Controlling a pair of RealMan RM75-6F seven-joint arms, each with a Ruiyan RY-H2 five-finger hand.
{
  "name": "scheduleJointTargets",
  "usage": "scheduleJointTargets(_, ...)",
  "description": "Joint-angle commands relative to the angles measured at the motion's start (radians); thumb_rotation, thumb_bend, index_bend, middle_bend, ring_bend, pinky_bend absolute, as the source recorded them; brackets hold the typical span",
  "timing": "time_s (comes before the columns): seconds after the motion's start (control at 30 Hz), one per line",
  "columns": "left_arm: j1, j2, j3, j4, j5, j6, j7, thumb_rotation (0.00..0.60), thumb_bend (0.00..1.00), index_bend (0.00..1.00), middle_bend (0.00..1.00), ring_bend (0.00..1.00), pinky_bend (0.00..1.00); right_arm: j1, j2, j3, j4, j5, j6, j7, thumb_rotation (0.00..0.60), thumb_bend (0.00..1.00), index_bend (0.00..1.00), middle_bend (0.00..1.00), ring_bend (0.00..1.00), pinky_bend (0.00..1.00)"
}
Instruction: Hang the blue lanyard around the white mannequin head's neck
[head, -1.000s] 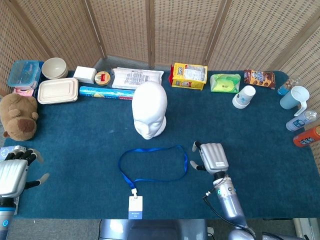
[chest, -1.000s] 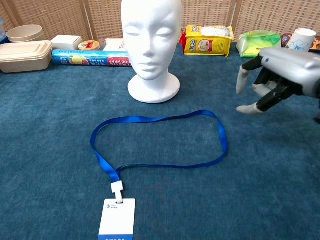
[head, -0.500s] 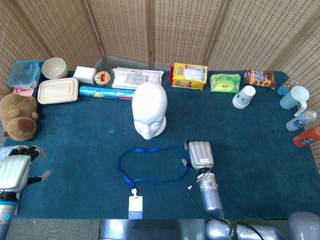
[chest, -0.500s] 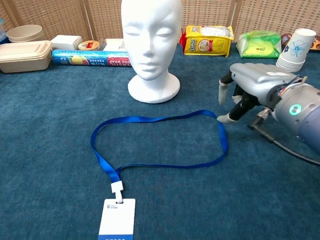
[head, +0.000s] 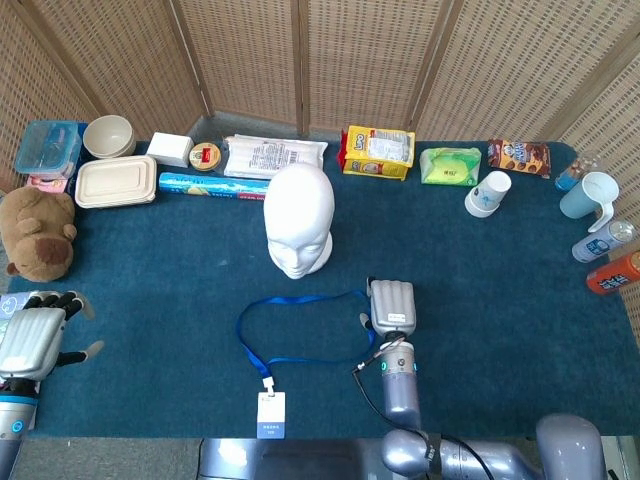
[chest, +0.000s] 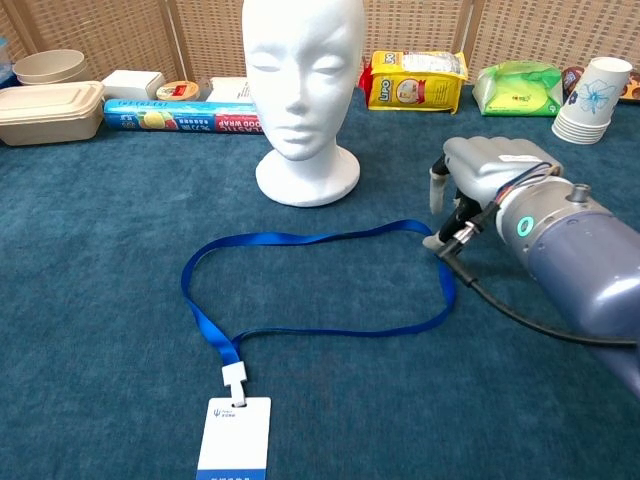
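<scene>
In the chest view, the right hand (chest: 478, 172) showed mostly its back, so its fingertips near the lanyard's (chest: 330, 270) right bend were partly hidden, and whether they touched the strap could not be told. The left hand (head: 30, 335) sat at the table's (head: 520, 300) front-left corner in the head view, its arm cut off by the bottom edge, and it did not appear in the chest view at all. The badge (chest: 234, 438) on the lanyard was cropped by the chest view's lower edge, and its print was too small to read.
</scene>
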Motion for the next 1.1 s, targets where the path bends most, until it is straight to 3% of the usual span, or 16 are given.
scheduleJointTargets(0.03,-0.002,-0.001,0.003,0.008,-0.002,-0.002,-0.009,0.557,0.16,0.49,0.38,0.35,0.24,0.017,-0.027,0.018,0.028,0.036,0.011,-0.018,0.520,0.26,0.44,0.90,1.00,1.00)
scheduleJointTargets(0.73,-0.011,-0.023,0.008,0.049,-0.037,-0.001,-0.009,0.556,0.16,0.49,0.38,0.35,0.24,0.091,-0.105,0.071,0.181,0.112,0.007,-0.054,0.518,0.26,0.43,0.90,1.00,1.00)
scheduleJointTargets(1.1,-0.023,-0.033,0.008,0.055,-0.037,-0.001,-0.006,0.557,0.16,0.49,0.38,0.35,0.24,0.076,-0.089,0.051,0.208,0.122,0.017,-0.059,0.520,0.32,0.45,0.91,1.00,1.00)
